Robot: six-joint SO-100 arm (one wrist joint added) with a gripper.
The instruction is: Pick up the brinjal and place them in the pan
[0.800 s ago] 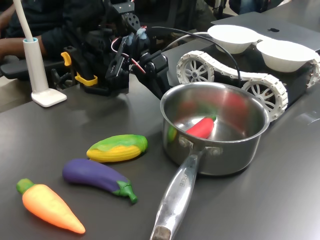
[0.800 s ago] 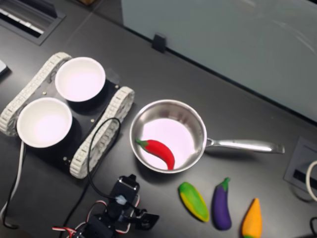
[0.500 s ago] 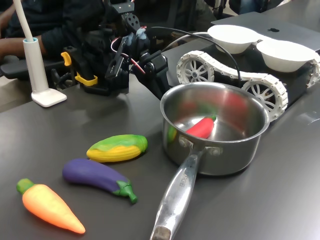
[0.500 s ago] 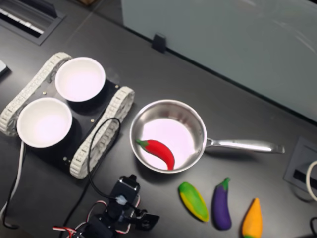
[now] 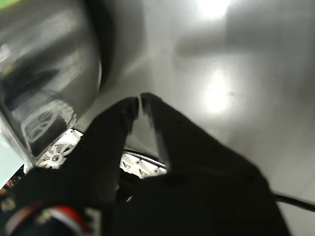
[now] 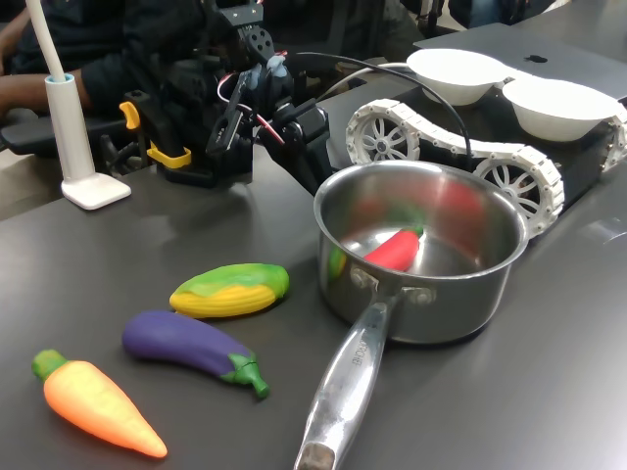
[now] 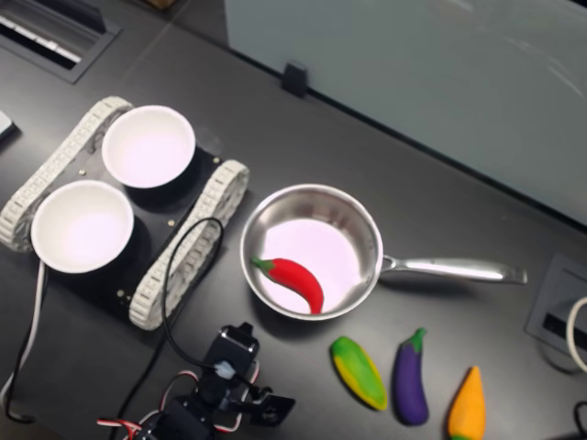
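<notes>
The purple brinjal [image 6: 181, 343] with its green cap lies on the dark table between the corn and the carrot; in the second exterior view the brinjal [image 7: 410, 380] is at the lower right. The steel pan [image 6: 436, 305] stands to the first exterior view's right, its handle [image 7: 449, 269] pointing away from the arm. A red toy chilli [image 6: 394, 250] lies inside it. My black gripper [image 5: 139, 101] is shut and empty, hanging low beside the pan's outer wall [image 5: 44, 64], far from the brinjal. In both exterior views the gripper [image 6: 315, 168] [image 7: 275, 409] sits on the pan's arm side.
Yellow-green corn [image 6: 231, 290] and an orange carrot [image 6: 98, 403] flank the brinjal. A white-tracked vehicle [image 6: 509, 176] behind the pan carries two white bowls [image 7: 147, 147] [image 7: 83, 225]. A white stand [image 6: 93, 188] and a person's arm [image 6: 29, 90] are at the first exterior view's left.
</notes>
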